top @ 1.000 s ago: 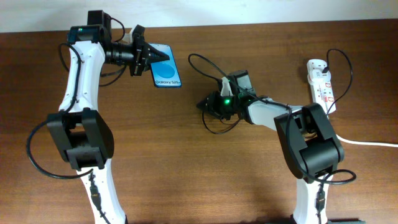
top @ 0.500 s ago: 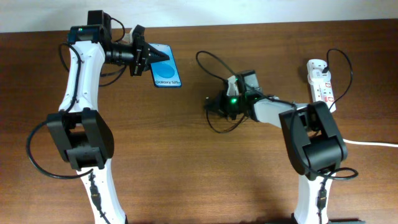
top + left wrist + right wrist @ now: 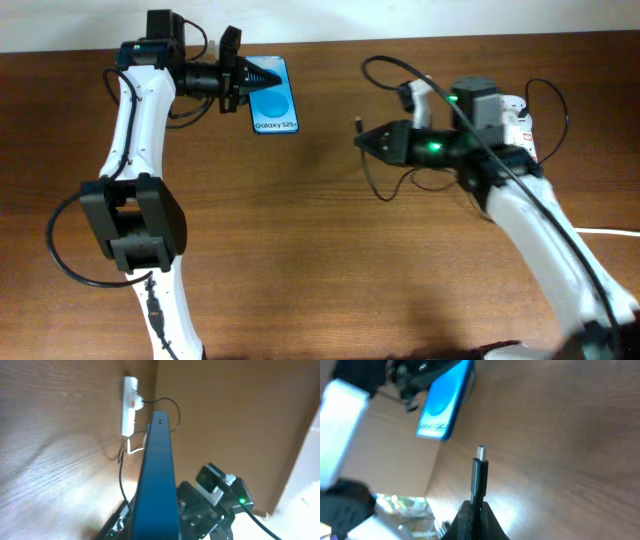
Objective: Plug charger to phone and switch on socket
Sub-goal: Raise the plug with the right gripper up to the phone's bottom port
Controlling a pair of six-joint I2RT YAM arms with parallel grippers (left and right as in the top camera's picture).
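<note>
The left gripper [image 3: 265,83] was clamped on the phone [image 3: 276,108], holding it up just left of the middle, toward the back of the table [image 3: 300,250], with its blue screen facing the overhead camera; from the left wrist view the phone showed edge-on between the fingers. The right gripper [image 3: 364,140] was closed tight on the charger [image 3: 479,474] just behind its small plug, whose metal tip stuck out free and pointed toward the phone (the two were well apart, with bare wood between). The thin cable looped back toward the socket [image 3: 129,410] at the far right, where it appeared to be plugged in, though the right arm hid part of the strip from above.

The step in hand looked like bringing plug to port. To do it well, the plug should be lined up square with the phone's lower edge before any push, and the left arm should brace the phone against that push. The cable slack wanted watching so it would not drag the tip off line.
</note>
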